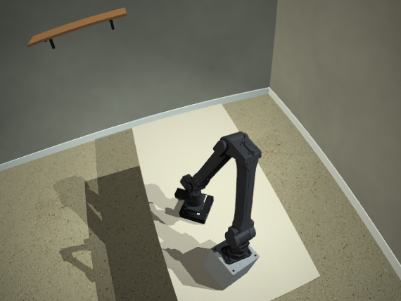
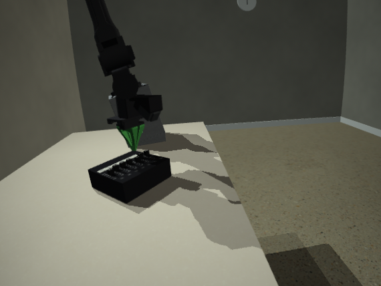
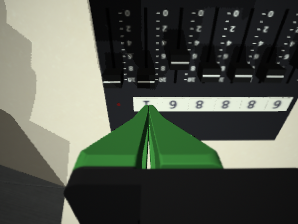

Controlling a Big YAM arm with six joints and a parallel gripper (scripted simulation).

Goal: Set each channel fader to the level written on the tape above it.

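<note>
The black lighting desk (image 1: pixel 208 205) (image 2: pixel 134 183) (image 3: pixel 200 125) stands flat on the pale table (image 1: pixel 176 141) (image 2: pixel 67 234). In the wrist view a white tape strip (image 3: pixel 212 104) reads 9, 8, 8, 8, 9 after a first label that my fingertips partly hide. A red dot (image 3: pixel 118 104) lies left of the tape. The two leftmost fader caps (image 3: pixel 112 81) (image 3: pixel 146 81) sit near the 10 end. The third cap (image 3: pixel 179 63) sits further up the scale. The other three caps (image 3: pixel 243 76) line up a little short of 10. My green gripper (image 3: pixel 148 106) (image 2: pixel 134 148) is shut and empty, with its tip just above the tape's left end.
The arm's grey pedestal (image 1: pixel 232 267) (image 2: pixel 154 130) stands on the table behind the desk. The table's edge (image 2: pixel 234 200) runs close to the desk's right side. A wooden shelf (image 1: pixel 77 26) hangs on the far wall.
</note>
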